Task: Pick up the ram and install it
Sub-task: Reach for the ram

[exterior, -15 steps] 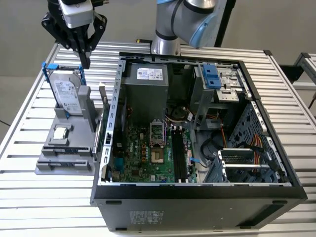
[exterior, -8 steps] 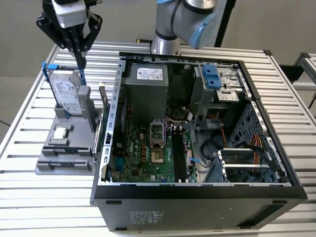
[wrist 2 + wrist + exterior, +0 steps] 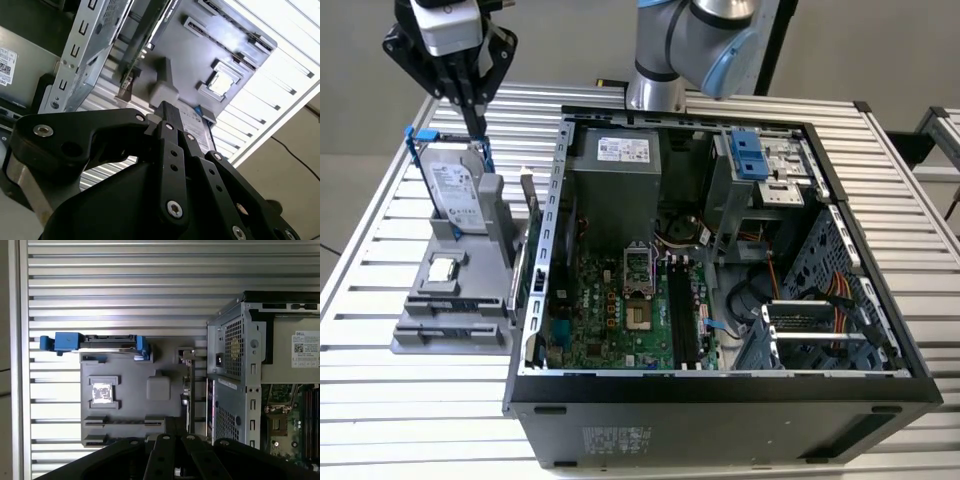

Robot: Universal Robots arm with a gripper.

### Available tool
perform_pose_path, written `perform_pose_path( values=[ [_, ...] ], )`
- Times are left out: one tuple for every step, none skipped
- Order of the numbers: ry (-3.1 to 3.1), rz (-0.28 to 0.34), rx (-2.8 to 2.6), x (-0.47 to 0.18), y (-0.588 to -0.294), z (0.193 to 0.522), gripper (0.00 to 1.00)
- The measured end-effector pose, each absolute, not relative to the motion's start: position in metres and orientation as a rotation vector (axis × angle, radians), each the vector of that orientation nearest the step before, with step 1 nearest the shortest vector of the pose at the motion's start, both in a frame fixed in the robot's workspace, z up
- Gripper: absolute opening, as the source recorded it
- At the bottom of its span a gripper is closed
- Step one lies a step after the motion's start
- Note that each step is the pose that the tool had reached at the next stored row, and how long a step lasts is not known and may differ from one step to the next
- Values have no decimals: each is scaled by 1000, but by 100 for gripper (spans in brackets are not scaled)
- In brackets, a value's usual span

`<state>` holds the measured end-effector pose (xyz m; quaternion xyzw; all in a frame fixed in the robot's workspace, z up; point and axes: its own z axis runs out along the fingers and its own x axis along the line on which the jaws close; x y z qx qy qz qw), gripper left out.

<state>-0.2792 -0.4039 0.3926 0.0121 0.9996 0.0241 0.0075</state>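
Nearest in the exterior view, an open computer case [image 3: 720, 405] is laid on the slatted bench [image 3: 380, 400]. Its motherboard [image 3: 610, 310] is exposed, with long black memory slots [image 3: 682, 310]. Just beside the case, toward the exterior view's left, a gray fixture [image 3: 450, 325] is set on the bench. The ram [image 3: 191, 390] is stood on edge in the slotted holders at the front of the fixture, and is seen edge-on in the first wrist view. It is untouched. A square processor chip [image 3: 442, 268] is seated in the fixture. Behind the chip a hard drive [image 3: 455, 185] is stood upright in a blue bracket [image 3: 412, 135]. Above the drive the gripper [image 3: 477, 122] is poised with its fingers drawn together, nothing held between them. Farthest back, the arm's base [image 3: 655, 90] is mounted.
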Motion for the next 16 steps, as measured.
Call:
perform_pose_path(
  values=[
    [3125,75,38,-280,-404,393,0],
    [3125,75,39,-281,-404,393,0],
    [3125,75,40,-282,-404,393,0],
    [3125,75,40,-284,-404,393,0],
    [3125,75,40,-285,-404,393,0],
    [3125,75,40,-286,-404,393,0],
    [3125,75,40,-287,-404,393,0],
    [3125,75,40,-288,-404,393,0],
    [3125,75,40,-289,-404,393,0],
    [3125,75,40,-290,-404,393,0],
    [3125,75,40,-292,-404,393,0],
    [3125,75,40,-293,-404,393,0],
    [3125,75,40,-294,-404,393,0],
    [3125,76,40,-295,-404,393,0],
    [3125,75,40,-296,-404,393,0],
    [3125,75,40,-298,-404,393,0]
  ],
)
